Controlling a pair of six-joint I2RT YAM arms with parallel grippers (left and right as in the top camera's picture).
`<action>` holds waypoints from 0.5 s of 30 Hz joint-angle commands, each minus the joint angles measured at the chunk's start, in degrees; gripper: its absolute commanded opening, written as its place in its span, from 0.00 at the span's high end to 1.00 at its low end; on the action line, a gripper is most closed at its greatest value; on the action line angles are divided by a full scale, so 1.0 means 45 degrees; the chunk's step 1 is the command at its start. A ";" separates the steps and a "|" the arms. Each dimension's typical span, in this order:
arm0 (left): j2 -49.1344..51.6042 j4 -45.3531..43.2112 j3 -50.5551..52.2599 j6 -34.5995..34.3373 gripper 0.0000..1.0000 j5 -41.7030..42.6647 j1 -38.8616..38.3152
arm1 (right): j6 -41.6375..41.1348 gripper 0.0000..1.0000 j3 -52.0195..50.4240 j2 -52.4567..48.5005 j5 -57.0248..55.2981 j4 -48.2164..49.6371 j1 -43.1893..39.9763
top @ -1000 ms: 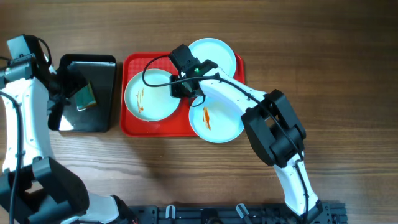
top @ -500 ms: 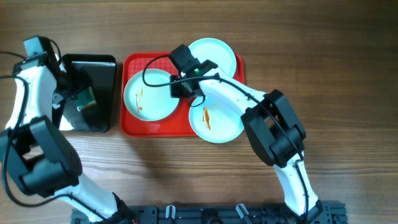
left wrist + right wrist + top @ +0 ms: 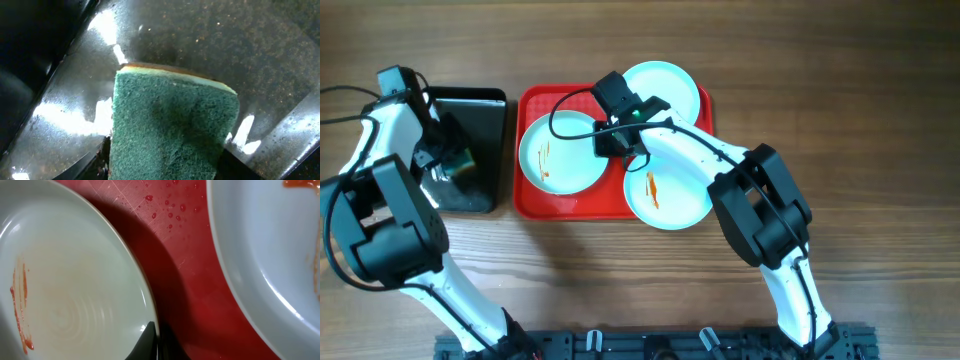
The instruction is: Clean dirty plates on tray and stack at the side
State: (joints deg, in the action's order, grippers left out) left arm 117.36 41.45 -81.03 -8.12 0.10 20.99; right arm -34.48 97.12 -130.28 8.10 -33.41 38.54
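Note:
Three pale plates lie on the red tray (image 3: pixel 530 200). The left plate (image 3: pixel 555 160) and the lower right plate (image 3: pixel 675 200) carry orange smears; the top plate (image 3: pixel 670 85) looks clean. My right gripper (image 3: pixel 617 147) is shut on the left plate's right rim, and in the right wrist view its fingertips (image 3: pixel 150 339) pinch that rim (image 3: pixel 145 295) above the tray (image 3: pixel 185 265). My left gripper (image 3: pixel 453 160) is over the black tray (image 3: pixel 485 120), its jaws still closing around a green sponge (image 3: pixel 172 125).
The black tray stands just left of the red tray, and its wet floor (image 3: pixel 225 45) shows glare. The right arm (image 3: pixel 760 210) reaches across the lower right plate. A black rail (image 3: pixel 650 345) runs along the table's front edge.
My left arm has swung in over the black tray and its jaws are closing in on the sponge. The right gripper and the plates have not moved.

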 commanded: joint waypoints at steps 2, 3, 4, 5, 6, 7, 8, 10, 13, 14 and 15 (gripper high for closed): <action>0.0189 -0.0418 -0.0233 0.0097 0.58 0.0097 -0.0291 | -0.0005 0.96 0.0296 -0.0316 -0.0102 -0.0010 0.0024; 0.0185 -0.0457 -0.0233 0.0097 0.66 0.0097 -0.0335 | -0.0005 0.96 0.0296 -0.0316 -0.0102 -0.0010 0.0024; 0.0185 -0.0457 -0.0233 0.0092 0.77 0.0102 -0.0393 | -0.0010 0.96 0.0296 -0.0316 -0.0102 -0.0010 0.0024; 0.0189 -0.0452 -0.0233 0.0092 0.85 0.0102 -0.0437 | -0.0015 0.96 0.0296 -0.0316 -0.0102 -0.0010 0.0024; 0.0189 -0.0447 -0.0233 0.0092 0.91 0.0102 -0.0476 | -0.0024 0.96 0.0296 -0.0316 -0.0102 -0.0005 0.0024; 0.0185 -0.0442 -0.0233 0.0092 0.95 0.0102 -0.0481 | -0.0049 0.96 0.0296 -0.0316 -0.0092 0.0010 0.0024; 0.0185 -0.0355 -0.0233 0.0092 0.96 0.0102 -0.0505 | -0.0039 0.96 0.0296 -0.0316 0.0015 0.0063 0.0024; 0.0180 -0.0209 -0.0238 0.0092 0.96 0.0107 -0.0500 | -0.0034 0.96 0.0296 -0.0316 0.0199 0.0136 0.0024; -0.0029 0.0510 -0.0393 0.0102 0.96 0.0423 -0.0500 | -0.0039 0.96 0.0296 -0.0316 0.0199 0.0146 0.0024; -0.0151 0.0860 -0.0549 0.0102 0.96 0.0612 -0.0500 | -0.0034 0.96 0.0296 -0.0316 0.0199 0.0165 0.0024; -0.0350 0.1326 -0.0821 0.0180 0.96 0.0816 -0.0500 | -0.0034 0.96 0.0296 -0.0316 0.0204 0.0189 0.0024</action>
State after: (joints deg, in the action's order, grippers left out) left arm 117.36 43.62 -82.04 -7.77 0.56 19.11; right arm -34.48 97.12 -130.28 8.51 -33.10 38.54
